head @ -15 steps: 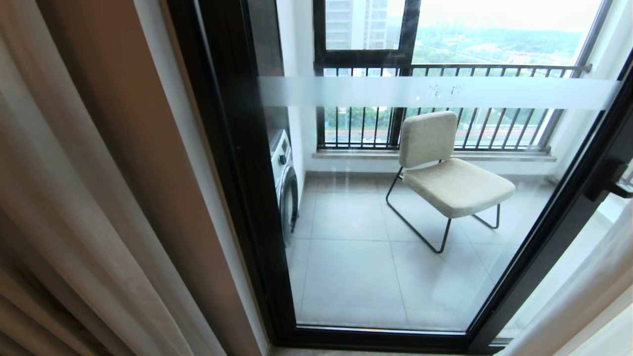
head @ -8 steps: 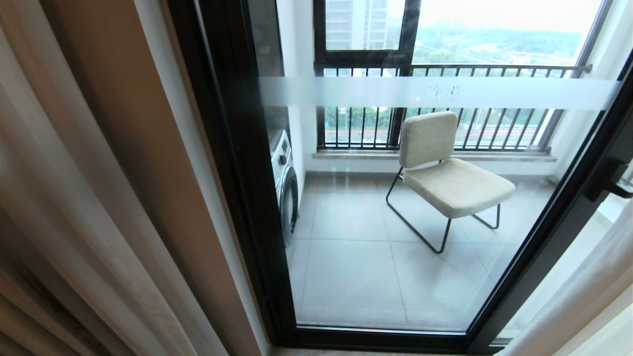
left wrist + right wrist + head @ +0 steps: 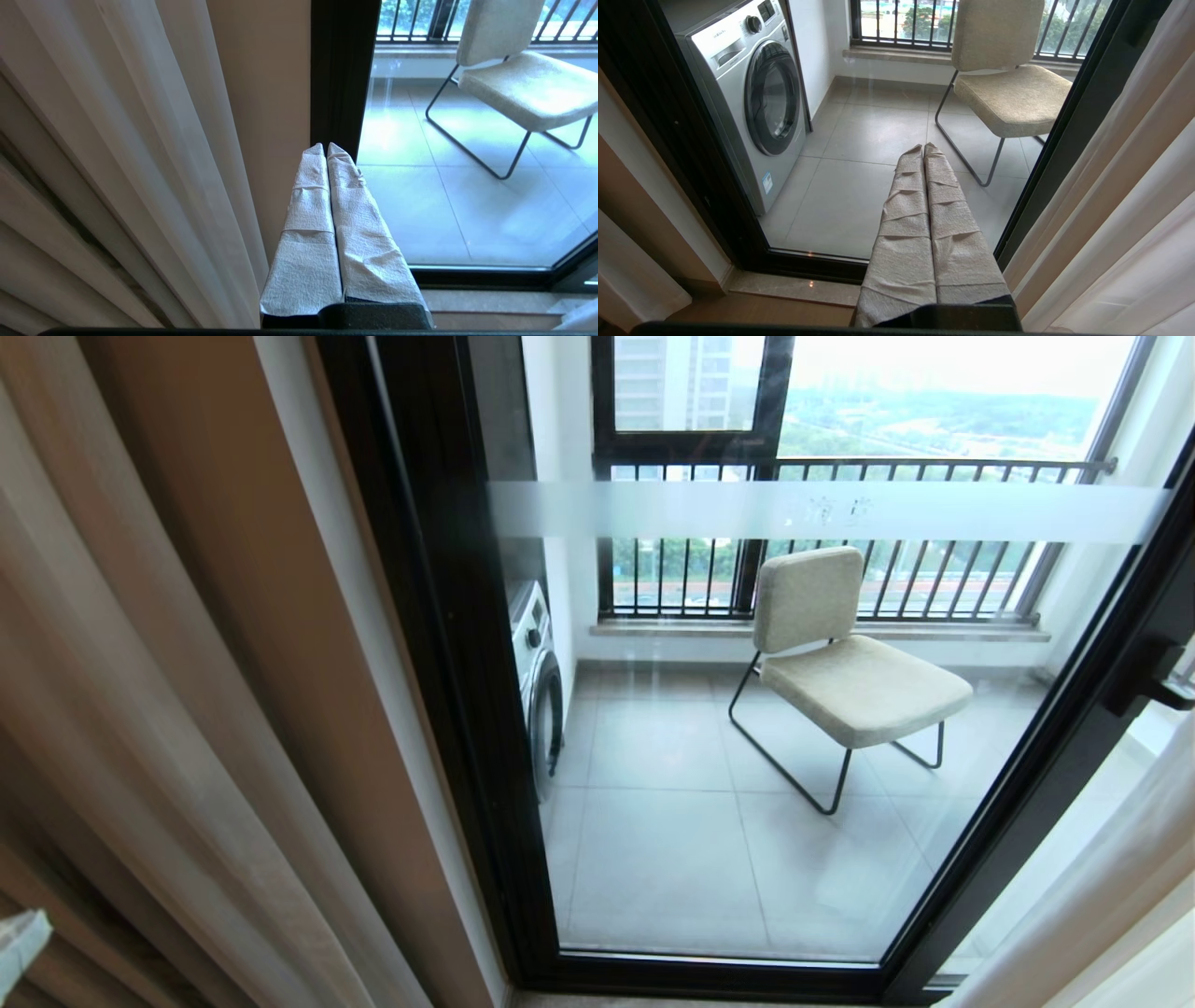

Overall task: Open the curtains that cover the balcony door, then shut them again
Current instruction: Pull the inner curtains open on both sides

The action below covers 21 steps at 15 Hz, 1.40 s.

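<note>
You have the balcony door (image 3: 747, 728) bare in front of you: its dark frame and frosted band fill the middle of the head view, with the curtains (image 3: 140, 709) gathered in pleats at the left and a second bunch (image 3: 1102, 896) hanging at the near right edge. Through the glass you can see a beige chair (image 3: 850, 672) on the tiled balcony floor and a washing machine (image 3: 537, 681) against the left wall, with the black railing (image 3: 840, 537) behind them at the far side.

Your left gripper (image 3: 326, 149) sits low at the near left, just beside the sheer folds but not touching them, its wrapped fingers (image 3: 308, 224) pressed together with nothing between them (only a pale corner of it shows at the bottom left edge of the head view). Your right gripper (image 3: 923, 148) points at the lower glass, near the right-hand drapes, fingers likewise pressed together and empty.
</note>
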### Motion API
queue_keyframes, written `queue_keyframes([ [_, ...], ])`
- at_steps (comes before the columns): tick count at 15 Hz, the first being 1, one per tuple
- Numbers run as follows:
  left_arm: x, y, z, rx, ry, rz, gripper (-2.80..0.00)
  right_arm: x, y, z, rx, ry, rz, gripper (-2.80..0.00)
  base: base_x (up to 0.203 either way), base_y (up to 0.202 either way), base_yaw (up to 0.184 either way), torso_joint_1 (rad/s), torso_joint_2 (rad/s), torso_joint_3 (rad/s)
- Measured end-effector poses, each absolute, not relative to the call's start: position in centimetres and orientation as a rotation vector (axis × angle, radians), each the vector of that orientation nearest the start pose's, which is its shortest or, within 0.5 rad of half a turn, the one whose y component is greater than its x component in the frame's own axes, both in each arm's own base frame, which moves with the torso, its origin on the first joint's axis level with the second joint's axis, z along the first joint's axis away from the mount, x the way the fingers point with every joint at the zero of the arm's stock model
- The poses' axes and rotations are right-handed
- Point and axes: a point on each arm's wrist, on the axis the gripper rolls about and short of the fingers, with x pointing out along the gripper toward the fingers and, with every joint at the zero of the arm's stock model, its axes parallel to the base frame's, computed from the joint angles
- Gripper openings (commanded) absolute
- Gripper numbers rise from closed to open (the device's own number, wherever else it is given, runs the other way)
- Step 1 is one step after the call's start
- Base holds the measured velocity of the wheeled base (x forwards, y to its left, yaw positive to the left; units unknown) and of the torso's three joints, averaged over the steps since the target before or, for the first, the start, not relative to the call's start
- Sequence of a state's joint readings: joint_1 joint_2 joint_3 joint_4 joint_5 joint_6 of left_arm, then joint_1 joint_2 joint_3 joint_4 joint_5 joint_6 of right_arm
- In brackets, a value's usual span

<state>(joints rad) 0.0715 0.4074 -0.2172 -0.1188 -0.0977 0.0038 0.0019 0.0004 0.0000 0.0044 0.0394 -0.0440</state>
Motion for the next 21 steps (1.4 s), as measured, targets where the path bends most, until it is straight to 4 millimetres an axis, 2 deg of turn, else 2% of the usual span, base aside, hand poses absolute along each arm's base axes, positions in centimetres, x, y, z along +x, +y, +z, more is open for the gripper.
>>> queue_keyframes([
  [2, 0.4, -0.2, 12.2, -0.002, 0.087, -0.044, -2.80, -2.3, 0.1, 7.5, -0.044, 0.004, 0.041, -2.80, 0.000, 0.000, 0.000, 0.000, 0.00, 0.000],
  [4, -0.2, -0.2, 10.1, -0.001, 0.084, -0.060, -2.80, -2.3, 0.1, 7.5, -0.044, 0.004, 0.041, -2.80, 0.000, 0.000, 0.000, 0.000, 0.00, 0.000],
  [9, -1.8, 0.0, 7.8, 0.005, 0.051, 0.000, -2.80, -2.3, 0.1, 7.5, -0.044, 0.004, 0.041, -2.80, 0.000, 0.000, 0.000, 0.000, 0.00, 0.000],
  [21, -2.3, 0.0, 7.6, 0.006, -0.005, 0.007, -2.80, -2.3, 0.1, 7.5, -0.044, 0.004, 0.041, -2.80, 0.000, 0.000, 0.000, 0.000, 0.00, 0.000],
])
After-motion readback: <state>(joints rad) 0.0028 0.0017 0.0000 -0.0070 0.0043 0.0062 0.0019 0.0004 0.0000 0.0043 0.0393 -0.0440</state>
